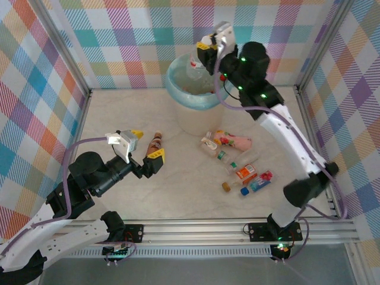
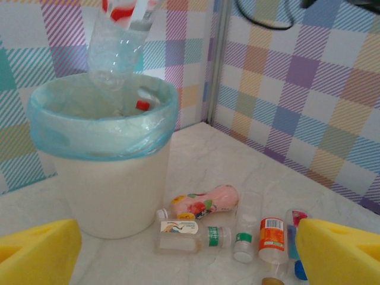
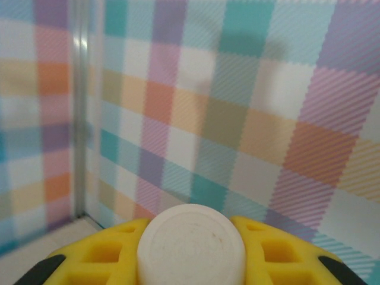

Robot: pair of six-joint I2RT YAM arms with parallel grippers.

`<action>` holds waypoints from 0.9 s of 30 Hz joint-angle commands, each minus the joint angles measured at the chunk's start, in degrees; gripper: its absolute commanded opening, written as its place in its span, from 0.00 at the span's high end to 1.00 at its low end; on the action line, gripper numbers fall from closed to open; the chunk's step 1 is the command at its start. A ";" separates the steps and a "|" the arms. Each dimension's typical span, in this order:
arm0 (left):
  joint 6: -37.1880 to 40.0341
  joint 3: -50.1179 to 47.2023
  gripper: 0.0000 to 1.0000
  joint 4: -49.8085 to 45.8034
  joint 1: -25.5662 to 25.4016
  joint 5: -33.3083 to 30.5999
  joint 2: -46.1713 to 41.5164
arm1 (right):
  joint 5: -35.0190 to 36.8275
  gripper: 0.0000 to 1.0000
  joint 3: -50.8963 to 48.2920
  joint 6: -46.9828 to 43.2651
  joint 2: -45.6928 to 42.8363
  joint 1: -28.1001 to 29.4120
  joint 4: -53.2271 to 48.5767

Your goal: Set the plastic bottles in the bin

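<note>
The bin (image 1: 178, 113), cream with a teal bag over its rim, stands at the back of the table. My right gripper (image 1: 208, 52) hangs over it, shut on a clear bottle (image 1: 195, 70) with a red label, its base pointing down into the bin (image 2: 101, 178). In the right wrist view that bottle's white cap (image 3: 191, 243) sits between the yellow fingers (image 3: 89, 261). My left gripper (image 1: 147, 145) is open high over the table, with a brown bottle (image 1: 155, 142) lying below its fingertips. Several bottles lie right of the bin: a pink one (image 1: 238, 142), an orange-labelled one (image 1: 243, 172), a blue-capped one (image 1: 256, 184).
A red cap (image 2: 142, 105) shows inside the bin among bottles. The plaid walls and metal frame posts (image 1: 309, 65) close in the table on three sides. Bare tabletop (image 1: 119, 113) stretches left of the bin. In the left wrist view the pink bottle (image 2: 208, 202) and its neighbours lie ahead.
</note>
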 commanded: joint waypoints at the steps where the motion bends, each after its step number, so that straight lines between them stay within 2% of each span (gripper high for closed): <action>1: -1.41 -0.43 0.07 -1.20 -0.40 -1.41 0.24 | 6.58 0.72 5.61 -6.81 5.05 -0.33 -2.91; 13: -3.25 -1.66 0.08 -0.97 -0.33 -1.32 0.18 | 10.24 0.65 11.42 -5.15 17.18 -3.40 -13.92; 20: -3.75 -1.76 0.08 -1.72 -0.33 -1.29 0.26 | 3.50 0.65 10.55 2.16 18.16 -5.16 -17.02; 27: -4.04 -1.53 0.08 -1.91 -0.33 -1.32 0.08 | -1.78 0.65 12.84 4.23 18.14 -5.16 -15.56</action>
